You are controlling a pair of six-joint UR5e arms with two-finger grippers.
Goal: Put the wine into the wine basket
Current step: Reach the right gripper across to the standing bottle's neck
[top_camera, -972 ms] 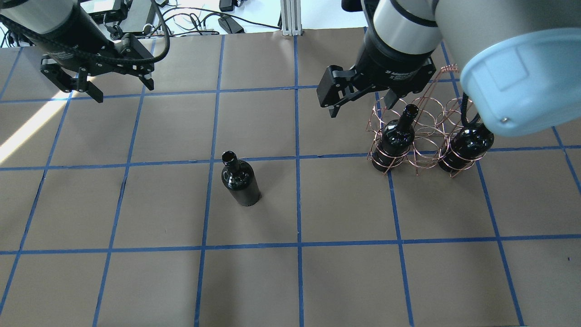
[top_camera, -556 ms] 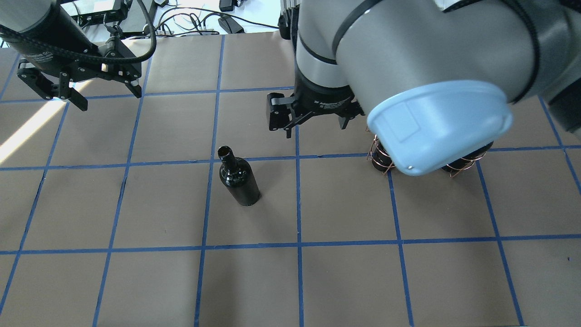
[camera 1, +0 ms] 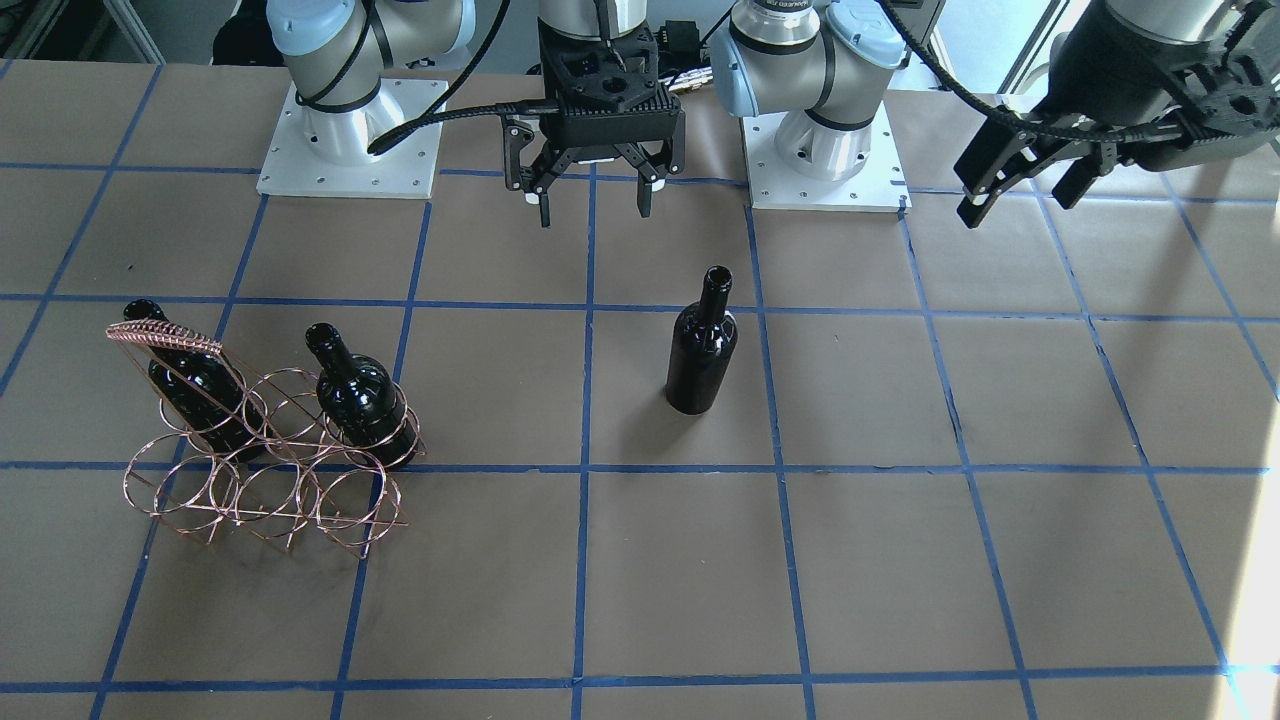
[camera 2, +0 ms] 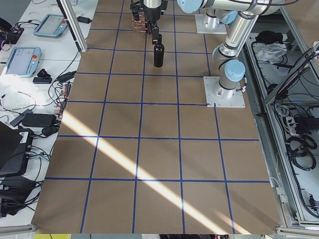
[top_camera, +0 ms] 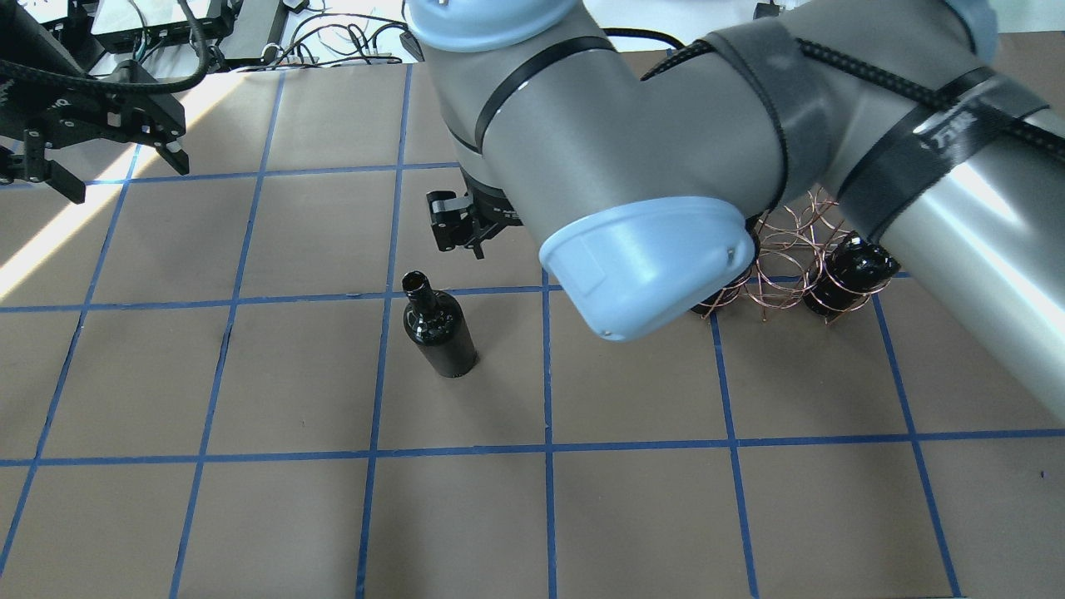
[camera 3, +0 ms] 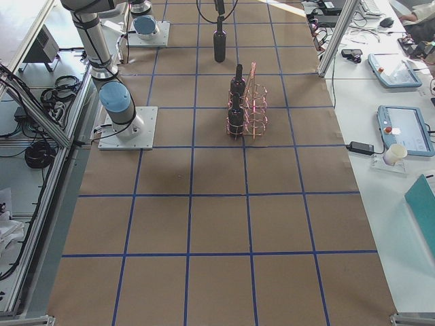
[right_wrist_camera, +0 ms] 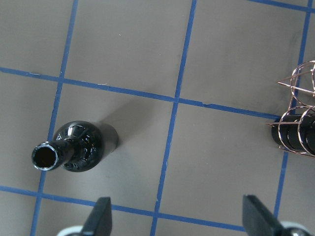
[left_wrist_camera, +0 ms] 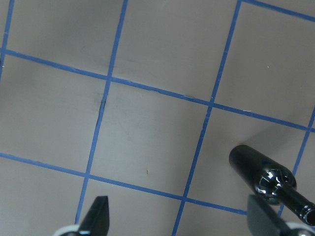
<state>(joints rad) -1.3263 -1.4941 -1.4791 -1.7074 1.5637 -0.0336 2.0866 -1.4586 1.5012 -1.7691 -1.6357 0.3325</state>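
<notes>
The loose wine bottle [camera 1: 702, 345], dark and glossy, stands upright near the table's middle [top_camera: 438, 329]. The copper wire wine basket [camera 1: 265, 470] stands on my right side and holds two look-alike bottles [camera 1: 360, 400], [camera 1: 190, 380] in its row nearer the robot. My right gripper [camera 1: 593, 210] is open and empty, above the table on the basket's side of the loose bottle, apart from it. In the right wrist view the bottle [right_wrist_camera: 74, 147] is at the left and the basket [right_wrist_camera: 298, 128] at the right edge. My left gripper [camera 1: 1015, 200] is open and empty, far off to the side.
The table is brown paper with a blue tape grid [top_camera: 549, 449]. My right arm's big elbow [top_camera: 649, 249] hides part of the basket [top_camera: 790, 249] from overhead. The two arm bases [camera 1: 350, 150], [camera 1: 825, 150] stand at the robot's edge. Cables and devices lie beyond the table's far edge [top_camera: 250, 33].
My right gripper has swung from beside the basket across to near the loose bottle. My left gripper has drawn back further to its own side. Bottles and basket have not moved.
</notes>
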